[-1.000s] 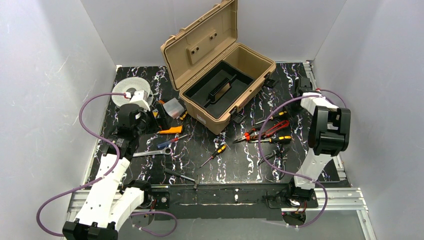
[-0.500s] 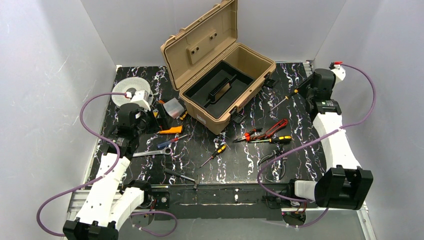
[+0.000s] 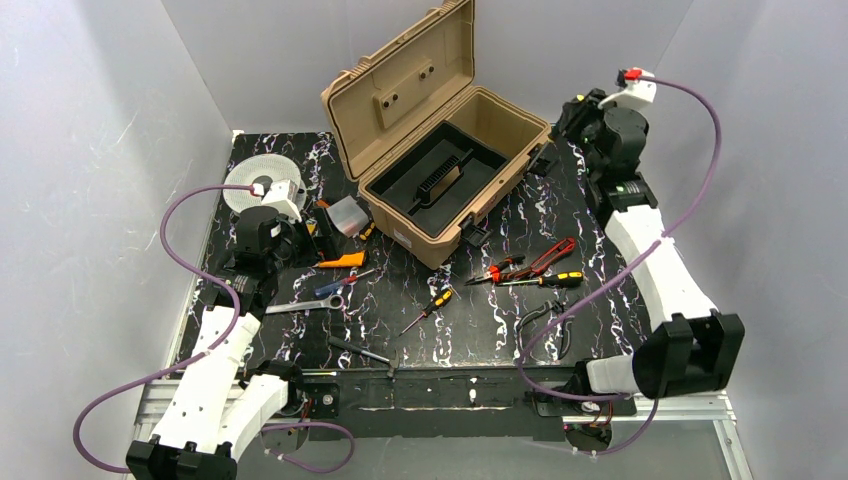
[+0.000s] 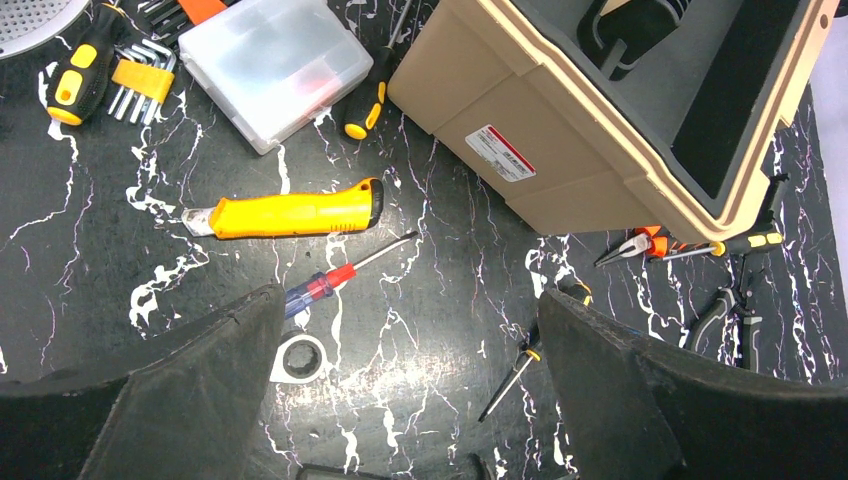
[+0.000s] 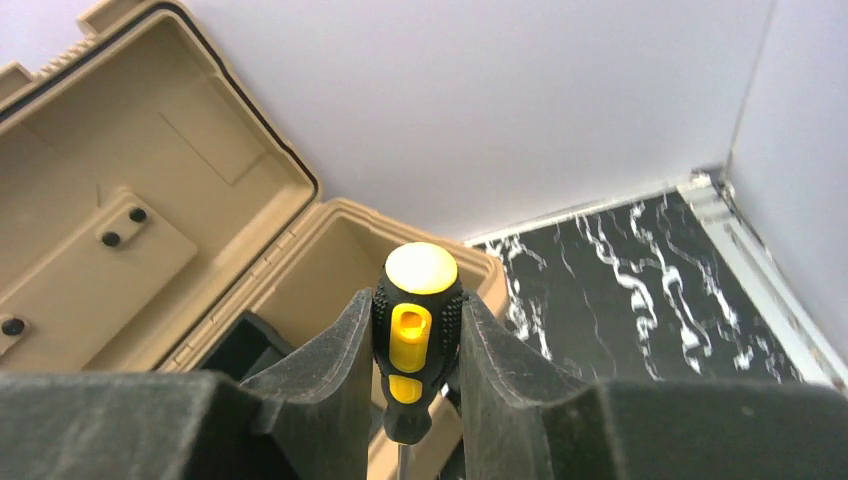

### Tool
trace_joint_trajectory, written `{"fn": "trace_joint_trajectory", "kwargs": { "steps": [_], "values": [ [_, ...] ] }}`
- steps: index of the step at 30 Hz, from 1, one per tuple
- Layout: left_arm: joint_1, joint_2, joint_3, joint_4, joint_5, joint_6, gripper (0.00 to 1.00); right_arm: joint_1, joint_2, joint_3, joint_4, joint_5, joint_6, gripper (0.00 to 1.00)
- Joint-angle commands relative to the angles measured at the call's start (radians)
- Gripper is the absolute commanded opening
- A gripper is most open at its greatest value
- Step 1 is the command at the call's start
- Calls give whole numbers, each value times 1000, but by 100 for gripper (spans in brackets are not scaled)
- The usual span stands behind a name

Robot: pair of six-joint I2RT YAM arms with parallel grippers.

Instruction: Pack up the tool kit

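The right arm has swung up and away from the table in the last second. Its right gripper (image 3: 578,110) now hangs just off the right far corner of the large tan hard-plastic toolbox (image 3: 398,90). In the wrist view the right gripper (image 5: 415,300) is clamped tight on the fat handle of a black-and-yellow screwdriver (image 5: 412,340), pale cap upward, shaft pointing down out of sight. That screwdriver lay on the table in front of the toolbox, beside the red-handled pliers (image 3: 540,258), and that spot is now bare.

The toolbox stands open with its lid tilted back, and its black inner tray (image 3: 478,152) is seated inside with nothing loose visible on it. So the first tool is lifted and nearly over the box. My read is that the next step is to carry it over the rim and release it onto the tray or into the well behind it.

The left arm has not moved. The left gripper (image 4: 405,310) hovers with its fingers wide apart and empty, over the table just left of the toolbox's front. It is above a yellow plastic utility knife (image 4: 290,210) and a small red-and-blue-handled screwdriver (image 4: 340,277). Most of the packing remains: the pliers and several other screwdrivers lie in front of the toolbox.
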Motion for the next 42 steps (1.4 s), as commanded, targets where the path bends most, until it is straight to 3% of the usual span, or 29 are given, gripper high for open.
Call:
{"fn": "trace_joint_trajectory", "kwargs": {
  "steps": [1, 10, 21, 29, 40, 42],
  "values": [
    [4, -18, 24, 5, 17, 19, 98, 20, 85, 140, 184, 6, -114, 1],
    [3, -14, 25, 3, 23, 21, 98, 19, 321, 402, 184, -31, -137, 1],
    [5, 6, 30, -2, 11, 25, 98, 20, 585, 532, 158, -76, -23, 1],
    [5, 14, 28, -2, 18, 23, 98, 23, 592, 478, 1, -120, 206, 1],
    [5, -10, 18, -2, 27, 21, 98, 57, 667, 538, -380, -164, 479, 1],
    [4, -15, 16, -2, 23, 22, 98, 58, 687, 576, -437, -201, 495, 9]
  ]
}}
